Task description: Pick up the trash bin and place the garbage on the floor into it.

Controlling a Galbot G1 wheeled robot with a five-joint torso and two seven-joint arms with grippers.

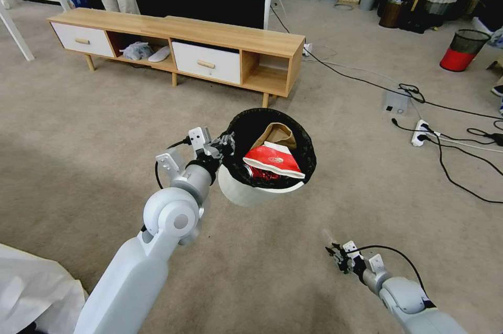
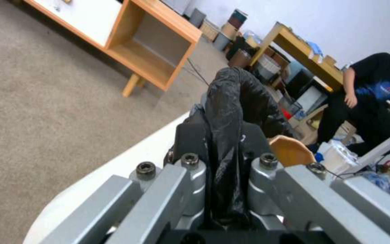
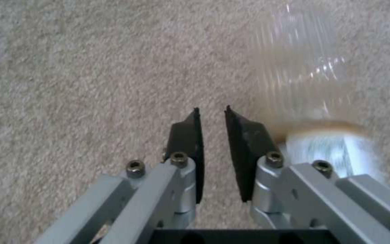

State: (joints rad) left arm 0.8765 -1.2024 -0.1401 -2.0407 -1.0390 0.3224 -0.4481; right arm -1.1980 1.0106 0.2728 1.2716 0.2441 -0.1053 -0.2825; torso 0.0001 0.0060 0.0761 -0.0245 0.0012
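Observation:
The trash bin (image 1: pixel 246 195), white with a black bag (image 1: pixel 309 158) folded over its rim, hangs above the carpet. My left gripper (image 1: pixel 222 145) is shut on its near-left rim; in the left wrist view the left gripper (image 2: pixel 224 118) pinches the black bag (image 2: pixel 231 98) and the white wall (image 2: pixel 127 162). Inside lie a brown paper bag (image 1: pixel 277 135), a red packet (image 1: pixel 272 158) and a crushed red can (image 1: pixel 259 172). My right gripper (image 1: pixel 335 252) (image 3: pixel 212 110) is low over the carpet, fingers almost together with nothing between them. A clear bottle (image 3: pixel 308 84) (image 1: pixel 327 237) shows blurred right beside one finger.
A low wooden TV cabinet (image 1: pixel 209 35) stands behind the bin. To the right lie black cables (image 1: pixel 461 166), a white power strip (image 1: pixel 421 133) and a grey box (image 1: pixel 395 100). A red-based mesh bin (image 1: pixel 463 51) is far right. White sheeting (image 1: pixel 31 292) covers the near-left corner.

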